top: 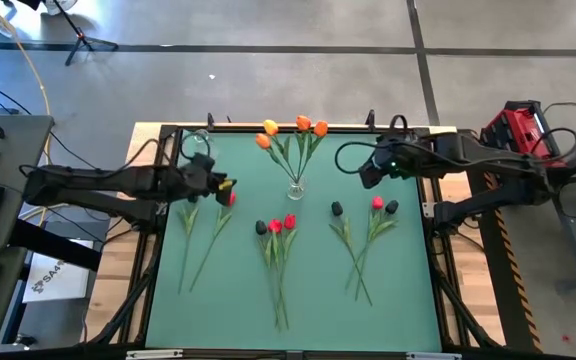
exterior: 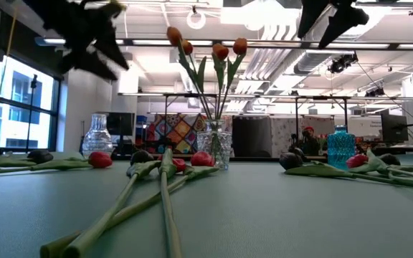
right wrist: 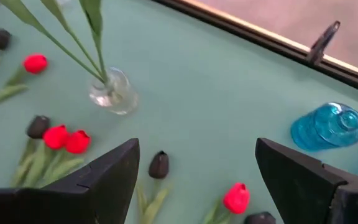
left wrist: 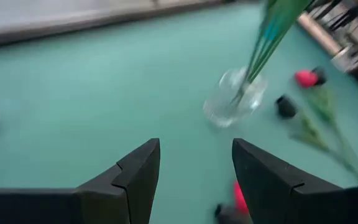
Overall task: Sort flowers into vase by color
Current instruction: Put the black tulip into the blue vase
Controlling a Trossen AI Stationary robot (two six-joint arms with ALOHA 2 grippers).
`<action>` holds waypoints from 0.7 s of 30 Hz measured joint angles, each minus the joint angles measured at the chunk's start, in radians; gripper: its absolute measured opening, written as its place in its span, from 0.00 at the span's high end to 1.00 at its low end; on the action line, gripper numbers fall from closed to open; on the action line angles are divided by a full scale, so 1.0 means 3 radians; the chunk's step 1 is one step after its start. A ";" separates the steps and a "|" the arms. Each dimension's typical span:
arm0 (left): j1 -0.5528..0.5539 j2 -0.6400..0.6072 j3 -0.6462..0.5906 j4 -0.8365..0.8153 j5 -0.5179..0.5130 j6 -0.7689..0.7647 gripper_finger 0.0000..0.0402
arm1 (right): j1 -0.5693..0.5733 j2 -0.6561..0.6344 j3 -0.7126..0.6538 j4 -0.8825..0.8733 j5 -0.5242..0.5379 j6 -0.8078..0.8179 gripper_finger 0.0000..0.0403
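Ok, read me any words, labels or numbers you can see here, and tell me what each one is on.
None can be read for sure.
White sheet on the floor left of the table: dark print, too small to read.
Red case behind the right arm: no readable label.

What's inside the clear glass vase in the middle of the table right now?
The clear glass vase holds four orange and yellow tulips, stems gathered in its neck and heads fanned out. No red or dark tulip is in it. Whether it holds water cannot be told.
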 joint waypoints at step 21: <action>-0.0132 0.0014 -0.0285 -0.0065 0.0293 -0.0542 0.53 | 0.0089 0.0623 0.0000 -0.0159 -0.0507 0.0185 0.23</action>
